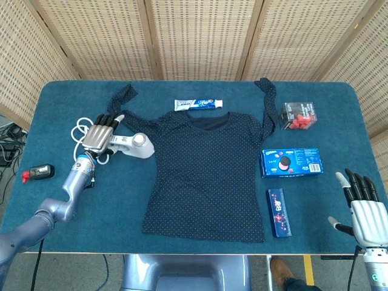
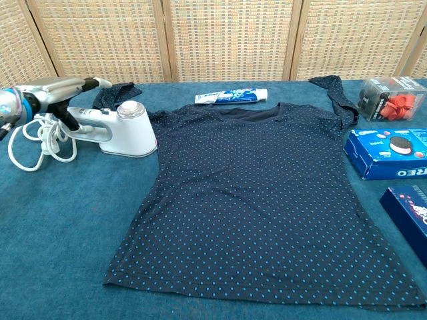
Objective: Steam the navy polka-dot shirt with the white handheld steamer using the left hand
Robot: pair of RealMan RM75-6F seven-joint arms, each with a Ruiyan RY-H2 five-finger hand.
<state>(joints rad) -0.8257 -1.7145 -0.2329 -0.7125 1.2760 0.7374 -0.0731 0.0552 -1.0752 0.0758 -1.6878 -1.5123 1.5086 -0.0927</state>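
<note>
Reaching over the handle end of the white steamer (image 1: pixel 126 145), the left hand (image 1: pixel 100 134) hangs above it with fingers stretched out flat and side by side, palm down. From the chest view the hand (image 2: pixel 57 90) sits just above the handle with a thumb dropping toward it; contact cannot be confirmed, and nothing is gripped.

Steamer stands upright on the blue table (image 1: pixel 73 200), round head toward the shirt (image 1: pixel 209 176), just beside the shirt's left edge. White cord (image 1: pixel 82 130) bundled in loops behind the handle, partly under the hand.

Shirt: navy with light dots, spread flat mid-table, neckline toward the far edge, sleeves angled up and outward.

Right hand (image 1: pixel 364 206) at the near right table corner, fingers up and apart, holding nothing, well apart from the shirt.

Other items: toothpaste tube (image 1: pixel 198 104) just beyond the collar; clear box with red contents (image 1: pixel 297 115), blue cookie box (image 1: pixel 291 162) and a slim dark blue box (image 1: pixel 279 212) lined down the shirt's right side. Small black device with red tip (image 1: pixel 37 172) near the left table edge.
</note>
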